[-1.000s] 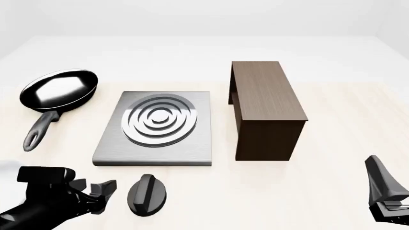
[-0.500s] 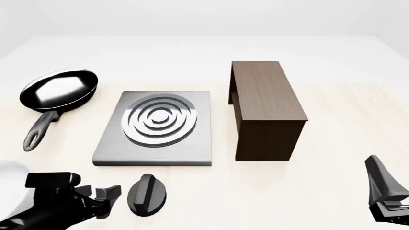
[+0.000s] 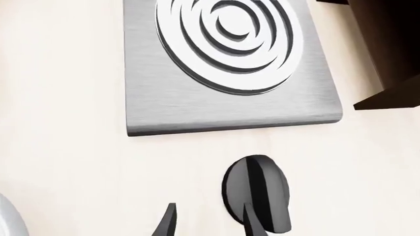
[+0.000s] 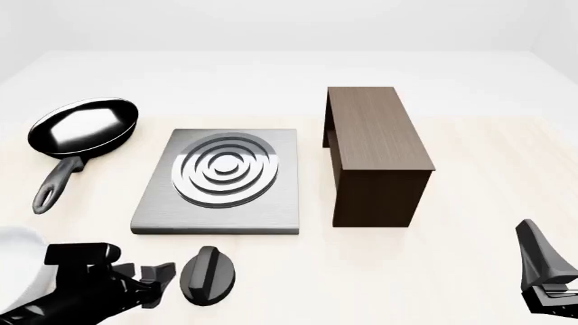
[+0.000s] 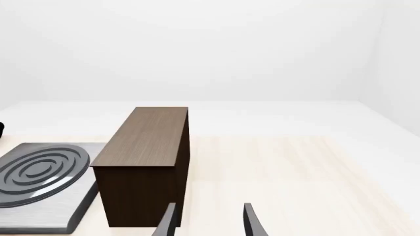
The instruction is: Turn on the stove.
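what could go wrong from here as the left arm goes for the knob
1. In the left wrist view one finger of the left tool already overlaps the knob while the other sits off to the side, so the ridge may not land between them and the tool could shove the knob instead of turning it.
2. The knob lies close to the stove slab's near edge; a wide twist might knock a finger into it.

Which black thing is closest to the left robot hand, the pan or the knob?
The knob: it sits right beside the left gripper, while the frying pan is far behind.
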`<state>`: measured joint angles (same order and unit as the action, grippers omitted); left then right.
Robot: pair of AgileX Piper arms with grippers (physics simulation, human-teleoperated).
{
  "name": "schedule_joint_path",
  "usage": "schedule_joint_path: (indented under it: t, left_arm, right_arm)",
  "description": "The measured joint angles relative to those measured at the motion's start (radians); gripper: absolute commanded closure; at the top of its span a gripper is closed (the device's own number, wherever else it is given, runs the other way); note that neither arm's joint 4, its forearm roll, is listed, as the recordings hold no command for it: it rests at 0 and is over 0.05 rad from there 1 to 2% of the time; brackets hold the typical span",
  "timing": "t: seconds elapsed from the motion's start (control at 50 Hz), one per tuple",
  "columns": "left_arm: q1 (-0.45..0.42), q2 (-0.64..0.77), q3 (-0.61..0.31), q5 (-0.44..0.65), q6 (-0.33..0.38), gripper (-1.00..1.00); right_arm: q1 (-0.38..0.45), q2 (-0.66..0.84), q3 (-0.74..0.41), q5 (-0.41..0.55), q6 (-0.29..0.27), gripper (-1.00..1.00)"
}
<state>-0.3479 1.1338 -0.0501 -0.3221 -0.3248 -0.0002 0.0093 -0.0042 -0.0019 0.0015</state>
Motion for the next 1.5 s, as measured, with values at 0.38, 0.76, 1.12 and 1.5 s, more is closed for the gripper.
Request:
schedule_joint_path:
  t: [0.38, 0.76, 1.12, 1.5]
  left_arm:
    - [-0.02, 0.073, 0.011, -0.07, -0.038, -1.0]
    - [-0.045, 0.166, 0.023, -0.153, -0.075, -1.0]
    - [-0.098, 0.278, 0.016, -0.24, -0.14, -1.0]
    - [-0.155, 0.36, 0.05, -0.409, -0.112, -1.0]
  right_arm:
    - [0.0, 0.0, 0.0, 0.0, 0.0, -1.0]
    - [0.0, 0.0, 0.0, 0.0, 0.0, -1.0]
    - [0.0, 0.0, 0.0, 0.0, 0.0, -1.0]
    - [0.0, 0.0, 0.0, 0.0, 0.0, -1.0]
